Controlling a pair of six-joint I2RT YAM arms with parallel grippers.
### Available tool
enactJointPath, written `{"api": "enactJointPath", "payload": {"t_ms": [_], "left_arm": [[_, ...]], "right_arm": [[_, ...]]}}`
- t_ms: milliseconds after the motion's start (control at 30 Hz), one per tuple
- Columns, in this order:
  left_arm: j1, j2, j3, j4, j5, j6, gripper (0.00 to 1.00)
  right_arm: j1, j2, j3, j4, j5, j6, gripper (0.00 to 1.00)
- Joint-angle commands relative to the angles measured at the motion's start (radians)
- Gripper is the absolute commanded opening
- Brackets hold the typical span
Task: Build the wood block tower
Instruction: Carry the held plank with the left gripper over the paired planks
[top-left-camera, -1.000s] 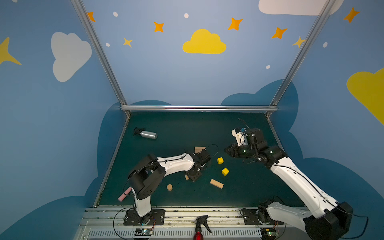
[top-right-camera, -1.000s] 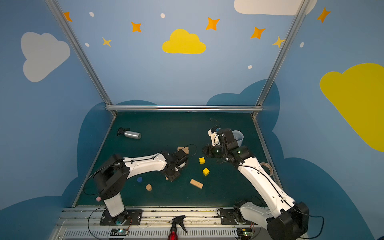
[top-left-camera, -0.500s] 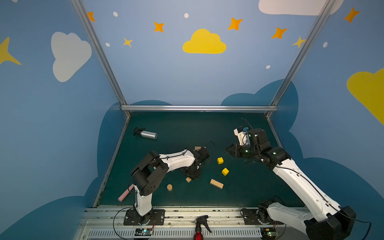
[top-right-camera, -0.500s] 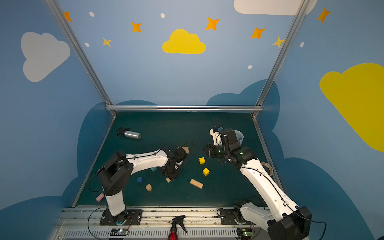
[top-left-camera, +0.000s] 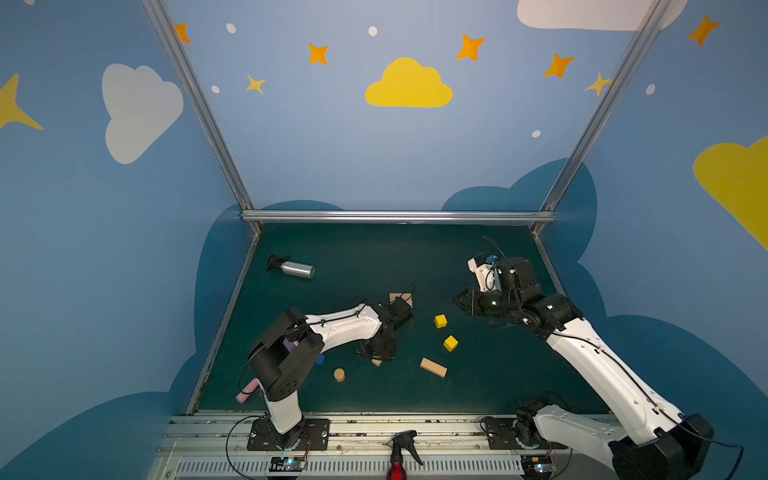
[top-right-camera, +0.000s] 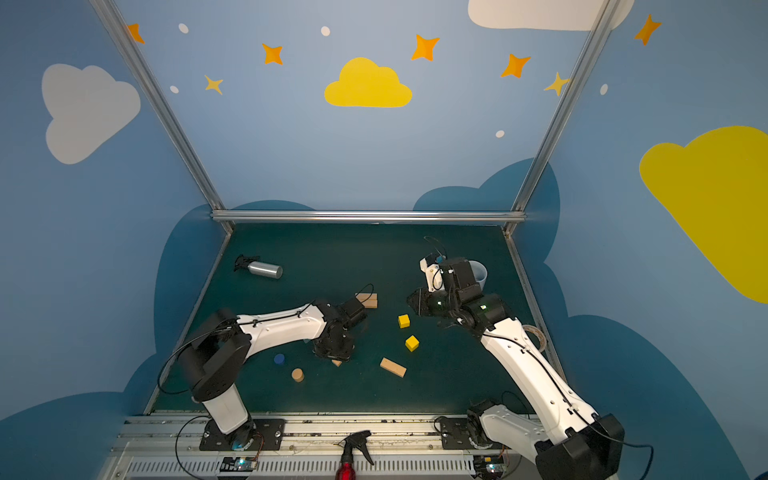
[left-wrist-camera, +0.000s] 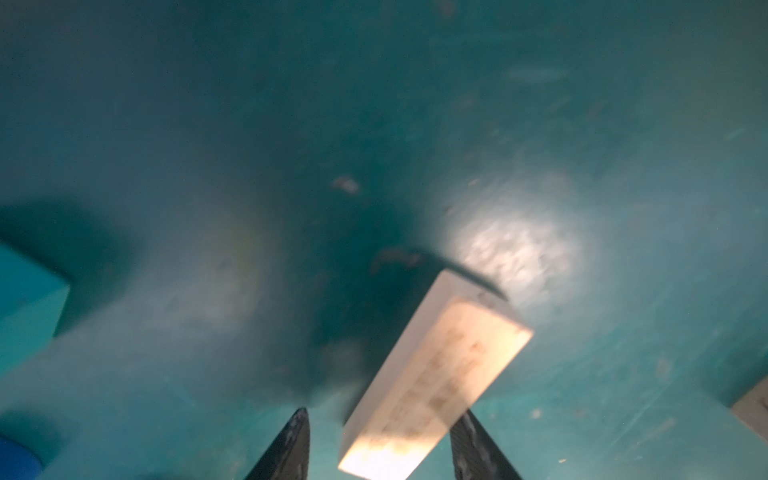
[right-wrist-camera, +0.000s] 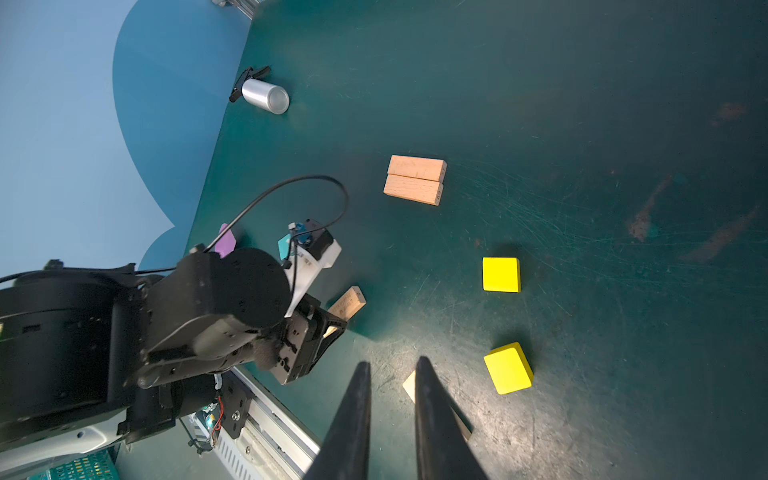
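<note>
I see bare matt wood planks (right-wrist-camera: 415, 168), a smooth painted yellow cube (right-wrist-camera: 501, 274), a scratched matt desk (right-wrist-camera: 582, 124).

Two tan planks (top-left-camera: 400, 298) are being kept flat, side by side and touching; two yellow cubes (top-left-camera: 440, 321) (top-left-camera: 450, 343) and another plank (top-left-camera: 433, 367) are lying apart.
</note>
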Motion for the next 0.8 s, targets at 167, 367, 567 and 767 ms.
{"api": "enactJointPath", "payload": {"t_ms": [167,367,567,767], "left_arm": [[-0.003,-0.077,-0.061,0.104,-0.02,-0.077,0.53],[-0.011,-0.057,-0.077,0.162,0.011,-0.052,0.55],[-0.012,-0.046,-0.098,0.177,-0.002,-0.05,0.41],[-0.011,-0.046,-0.098,0.178,-0.024,-0.059,0.32]], "right_arm": [[-0.006,-0.019,0.033,-0.03,-0.022,0.0,0.18],[-0.006,-0.059,0.001,-0.03,-0.007,0.009,0.18],[0.003,-0.075,-0.024,-0.048,-0.032,0.004,0.16],[0.013,-0.106,-0.057,-0.034,-0.019,0.009,0.15]]}}
